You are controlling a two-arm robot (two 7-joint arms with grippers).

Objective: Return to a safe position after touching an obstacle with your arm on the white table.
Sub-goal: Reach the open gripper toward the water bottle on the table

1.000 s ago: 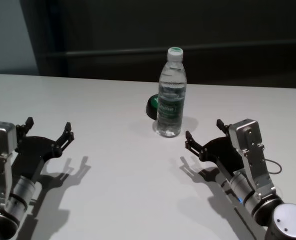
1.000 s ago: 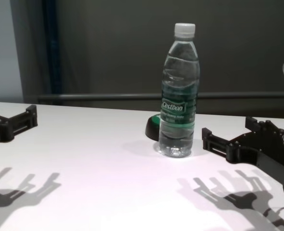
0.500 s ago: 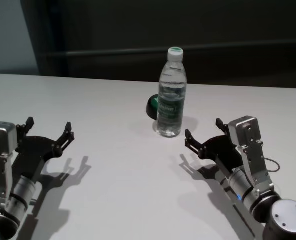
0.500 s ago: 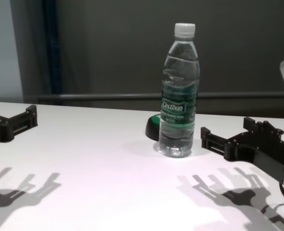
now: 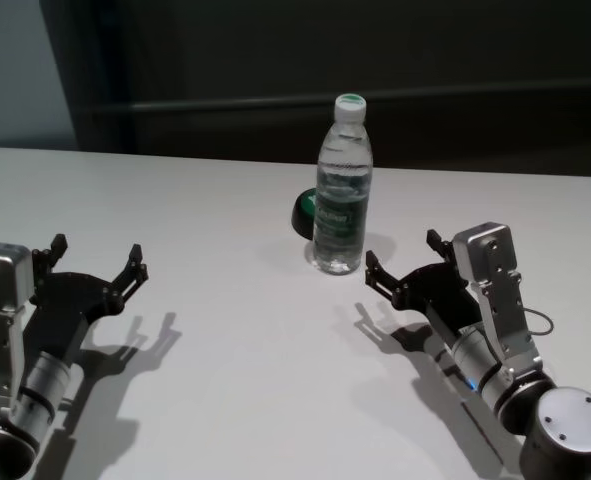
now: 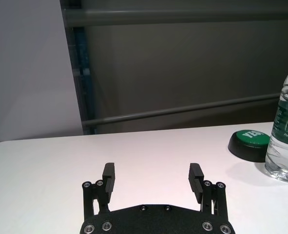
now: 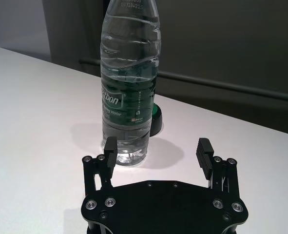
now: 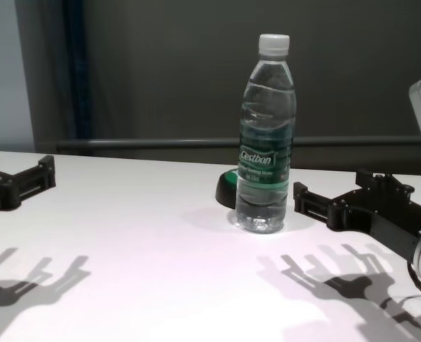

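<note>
A clear plastic water bottle with a white screw cap and a dark green label stands upright near the middle of a broad white table. Just behind its base, on the robot's left side of it, sits a low black dome with a green top; whether the two touch cannot be told.

The right gripper hovers low over the table on the right, its black fingers spread wide and empty, pointing toward the bottle. Its nearer fingertip sits just beside the bottle's lower body with a narrow gap showing in the chest view.

The left gripper is held above the table at the left, well apart from the bottle, fingers also spread wide with nothing between them. Both grippers cast forked shadows on the tabletop.
</note>
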